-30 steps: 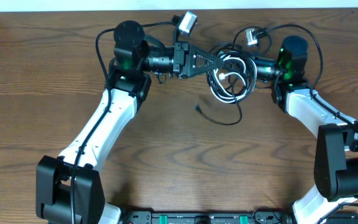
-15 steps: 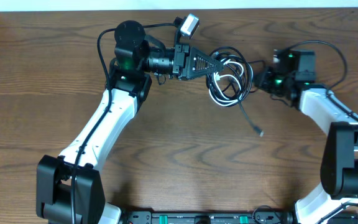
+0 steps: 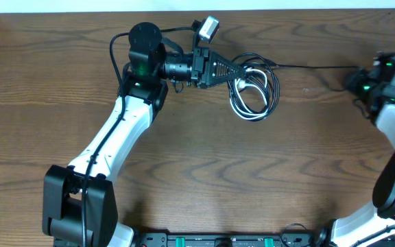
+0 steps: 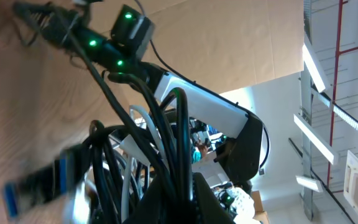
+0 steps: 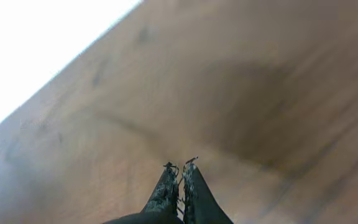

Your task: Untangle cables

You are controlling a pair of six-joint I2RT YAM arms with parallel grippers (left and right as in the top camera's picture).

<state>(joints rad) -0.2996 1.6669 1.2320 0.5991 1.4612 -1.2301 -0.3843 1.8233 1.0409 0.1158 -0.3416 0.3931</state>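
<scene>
The bundle of cables (image 3: 254, 90) hangs in loose loops over the far middle part of the table (image 3: 204, 171), several black strands coiled together with a white cord (image 3: 251, 77) running through them. The left pincer (image 3: 242, 71) comes at the bundle from its left side and is closed on the top of the loops, so the coil droops down from the tips toward the near edge of the table. The left arm (image 3: 125, 127) stretches away from the bundle to the left and near side.

From the upper right of the bundle a single black cord (image 3: 314, 66) runs out straight and tight, well away to the right, and reaches the right pincer (image 3: 354, 79). That pincer is closed and grips this cord partway along. In the right wrist view its two dark tips (image 5: 180, 169) are pressed together above the brown table (image 5: 241, 93); the cord itself cannot be made out there.

In the left wrist view the black strands (image 4: 166, 143) crowd close to the camera, with a pale strand among them and a blurred blue plug end (image 4: 36, 186) low on the left of the bundle. Beyond the bundle the right arm (image 4: 191, 99) shows, with green lights lit on it.
</scene>
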